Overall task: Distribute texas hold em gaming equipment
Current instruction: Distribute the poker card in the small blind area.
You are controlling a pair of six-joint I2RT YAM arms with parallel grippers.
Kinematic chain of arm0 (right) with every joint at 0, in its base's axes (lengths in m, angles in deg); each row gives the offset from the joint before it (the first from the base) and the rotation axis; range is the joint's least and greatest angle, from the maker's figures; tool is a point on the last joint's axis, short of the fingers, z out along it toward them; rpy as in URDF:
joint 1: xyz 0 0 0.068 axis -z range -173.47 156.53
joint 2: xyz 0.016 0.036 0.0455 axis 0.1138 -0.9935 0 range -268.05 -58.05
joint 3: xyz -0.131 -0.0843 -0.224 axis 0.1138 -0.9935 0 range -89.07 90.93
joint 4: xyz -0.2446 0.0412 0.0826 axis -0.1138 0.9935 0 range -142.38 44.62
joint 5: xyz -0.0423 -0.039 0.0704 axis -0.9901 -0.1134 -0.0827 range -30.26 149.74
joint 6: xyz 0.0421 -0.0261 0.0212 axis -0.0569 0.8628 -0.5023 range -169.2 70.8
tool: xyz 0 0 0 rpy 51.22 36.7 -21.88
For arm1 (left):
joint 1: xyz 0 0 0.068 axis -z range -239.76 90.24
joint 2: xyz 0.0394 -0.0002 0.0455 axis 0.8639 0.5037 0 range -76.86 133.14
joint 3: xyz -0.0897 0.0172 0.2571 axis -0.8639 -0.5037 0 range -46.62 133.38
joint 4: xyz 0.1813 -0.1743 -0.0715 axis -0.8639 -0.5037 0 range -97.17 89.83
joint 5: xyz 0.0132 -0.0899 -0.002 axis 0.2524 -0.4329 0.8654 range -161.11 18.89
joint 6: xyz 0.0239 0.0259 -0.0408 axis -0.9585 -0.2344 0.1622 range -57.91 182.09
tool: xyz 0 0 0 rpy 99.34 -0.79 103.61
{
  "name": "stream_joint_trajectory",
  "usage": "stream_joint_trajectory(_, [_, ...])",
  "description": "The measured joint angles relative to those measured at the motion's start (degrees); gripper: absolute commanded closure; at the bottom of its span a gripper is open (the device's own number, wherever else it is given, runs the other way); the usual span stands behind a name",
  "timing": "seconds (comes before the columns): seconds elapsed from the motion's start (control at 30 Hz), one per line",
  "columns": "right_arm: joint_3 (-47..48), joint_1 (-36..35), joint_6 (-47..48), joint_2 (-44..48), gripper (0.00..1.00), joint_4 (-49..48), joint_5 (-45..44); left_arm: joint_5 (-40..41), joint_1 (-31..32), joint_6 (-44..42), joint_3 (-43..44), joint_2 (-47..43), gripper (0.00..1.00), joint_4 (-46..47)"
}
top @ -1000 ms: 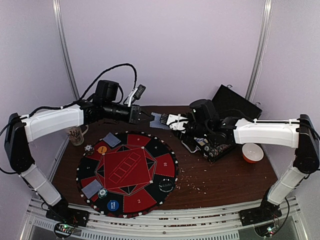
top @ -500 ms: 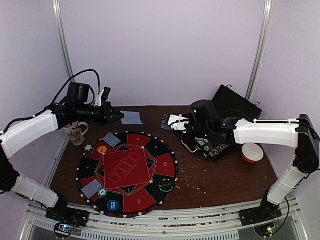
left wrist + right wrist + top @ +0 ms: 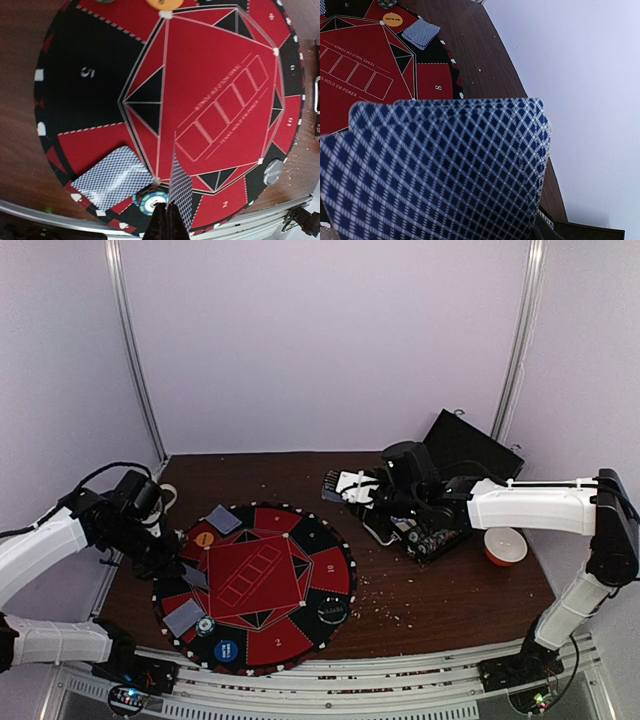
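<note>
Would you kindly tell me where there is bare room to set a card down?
The mat is bare at its red centre, and so is the table between mat and orange bowl, apart from crumbs. It is crowded along the mat's left rim, with cards, a chip and discs, and around the black case.

Enclosure closed on three sides. Back wall plain, pale lilac-white, evenly lit and without pattern. Left wall and right wall have the same pale finish. Two silvery metal posts stand at the rear corners: left post and right post, both leaning outward in the top view. Table has a dark brown wood-grain top, with pale crumbs scattered right of centre. Slotted metal rail runs along the near edge. Light is soft and diffuse.
</note>
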Motion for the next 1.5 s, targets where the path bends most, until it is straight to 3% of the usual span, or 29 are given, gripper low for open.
stream_joint_trajectory(0.33, [-0.09,0.00,0.00,0.00,0.56,0.00,0.24,4.04,-1.29,2.14,-5.77,-2.12,1.00,-3.28])
stream_joint_trajectory(0.73, [-0.09,0.00,0.00,0.00,0.56,0.02,0.28,3.19,-1.36,6.38,-13.88,-7.10,1.00,-2.34])
stream_joint_trajectory(1.07, [-0.09,0.00,0.02,0.00,0.56,0.04,0.35,3.21,-1.36,6.78,-14.27,-6.16,1.00,-2.49])
stream_joint_trajectory(1.5, [-0.09,0.00,0.02,0.00,0.56,0.04,0.35,4.57,-1.36,9.16,-14.25,-4.57,0.82,-4.33])
